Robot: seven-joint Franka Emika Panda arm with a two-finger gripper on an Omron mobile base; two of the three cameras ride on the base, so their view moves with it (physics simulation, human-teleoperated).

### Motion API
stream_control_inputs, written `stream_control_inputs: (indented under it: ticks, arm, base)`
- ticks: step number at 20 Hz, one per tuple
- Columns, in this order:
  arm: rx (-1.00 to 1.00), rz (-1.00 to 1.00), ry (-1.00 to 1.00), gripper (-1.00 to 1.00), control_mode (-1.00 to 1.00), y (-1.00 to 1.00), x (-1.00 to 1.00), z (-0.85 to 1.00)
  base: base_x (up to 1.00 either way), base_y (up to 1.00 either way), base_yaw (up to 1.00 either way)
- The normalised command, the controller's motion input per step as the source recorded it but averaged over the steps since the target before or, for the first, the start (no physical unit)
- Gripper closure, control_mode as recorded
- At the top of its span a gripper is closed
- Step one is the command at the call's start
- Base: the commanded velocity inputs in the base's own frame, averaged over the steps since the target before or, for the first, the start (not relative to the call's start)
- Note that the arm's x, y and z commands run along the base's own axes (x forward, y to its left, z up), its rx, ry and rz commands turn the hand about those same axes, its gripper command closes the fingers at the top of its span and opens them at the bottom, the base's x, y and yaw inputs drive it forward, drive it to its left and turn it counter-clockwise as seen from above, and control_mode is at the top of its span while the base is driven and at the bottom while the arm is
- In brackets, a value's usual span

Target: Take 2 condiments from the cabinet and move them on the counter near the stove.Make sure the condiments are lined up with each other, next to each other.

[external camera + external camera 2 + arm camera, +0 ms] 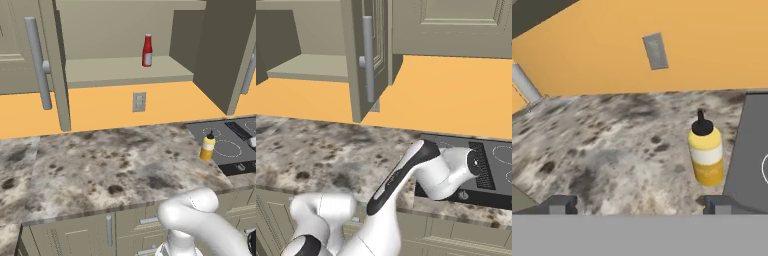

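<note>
In the left base view we see the yellow bottle (207, 147) standing on the bench (115, 165) right beside the stove (227, 142) at about 3 o'clock, and the red bottle (147, 51) up on the shelf of the open cabinet (125, 72) at 12 o'clock, so we think one is done and one is left. In the right base view we see the arm bent low over the bench edge near the stove. In the hand view our hand (639, 206) is spread wide and holds nothing, with the yellow bottle at about 3 o'clock, so next we should lift up to the red bottle.
</note>
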Motion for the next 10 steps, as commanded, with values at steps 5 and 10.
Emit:
stream_control_inputs:
  ticks: [5,10]
  arm:
    - [-0.09,-0.25,0.23,-1.0,-1.0,0.51,-0.6,0.38]
    - [-0.08,-0.24,0.2,-1.0,-1.0,0.61,-0.49,0.31]
  base:
    - [0.0,0.0,0.0]
    - [0.0,0.0,0.0]
